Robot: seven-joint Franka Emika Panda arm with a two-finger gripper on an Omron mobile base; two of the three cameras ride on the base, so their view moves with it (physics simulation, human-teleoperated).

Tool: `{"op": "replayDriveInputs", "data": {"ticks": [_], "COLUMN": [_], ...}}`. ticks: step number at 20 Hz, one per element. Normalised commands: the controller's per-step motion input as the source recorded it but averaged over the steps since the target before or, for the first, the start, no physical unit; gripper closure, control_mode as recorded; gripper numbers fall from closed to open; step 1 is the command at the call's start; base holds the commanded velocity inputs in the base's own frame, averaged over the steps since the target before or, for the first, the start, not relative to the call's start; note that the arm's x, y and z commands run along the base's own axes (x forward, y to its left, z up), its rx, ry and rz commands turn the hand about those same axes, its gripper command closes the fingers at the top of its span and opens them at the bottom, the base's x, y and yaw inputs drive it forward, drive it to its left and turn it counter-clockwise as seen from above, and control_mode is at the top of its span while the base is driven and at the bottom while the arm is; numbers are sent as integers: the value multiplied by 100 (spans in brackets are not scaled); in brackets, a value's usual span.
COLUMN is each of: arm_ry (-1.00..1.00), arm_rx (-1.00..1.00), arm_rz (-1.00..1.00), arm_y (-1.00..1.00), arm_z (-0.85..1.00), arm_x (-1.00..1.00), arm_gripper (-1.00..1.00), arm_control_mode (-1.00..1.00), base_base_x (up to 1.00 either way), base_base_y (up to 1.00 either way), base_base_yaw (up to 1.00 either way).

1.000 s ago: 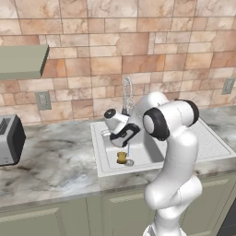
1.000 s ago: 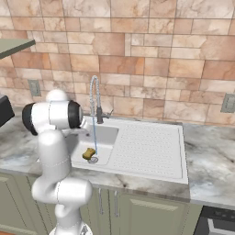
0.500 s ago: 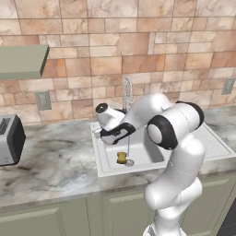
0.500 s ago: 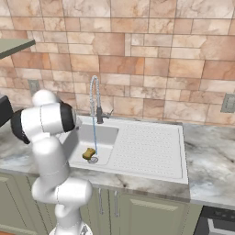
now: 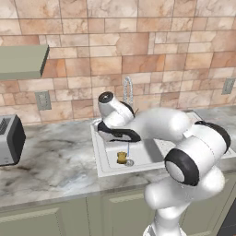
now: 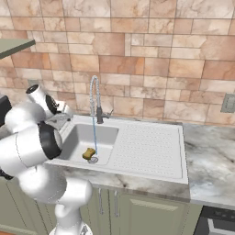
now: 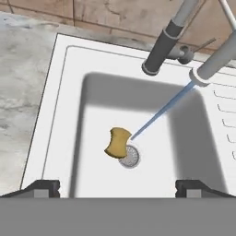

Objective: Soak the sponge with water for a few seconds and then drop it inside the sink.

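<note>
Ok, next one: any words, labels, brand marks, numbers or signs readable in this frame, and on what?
None can be read.
The sponge, the sink and the tap carry no print.
The toaster and the wall outlet show no lettering.
The arm's white body shows no marking.

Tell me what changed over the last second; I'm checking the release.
The arm swung left, carrying the open, empty gripper up and away from the basin. The sponge stayed on the sink floor beside the drain; the water kept running.
</note>
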Motion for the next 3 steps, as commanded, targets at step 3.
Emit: {"op": "replayDriveInputs", "data": {"ticks": [3], "arm_ry": [-29], "arm_rx": [0], "arm_rz": [5], "arm_y": [0], "arm_z": [70], "arm_x": [-100], "arm_gripper": [-100], "arm_control_mode": [-100], "base_base_x": [0], "base_base_y": [0], "base_base_yaw": [0]}}
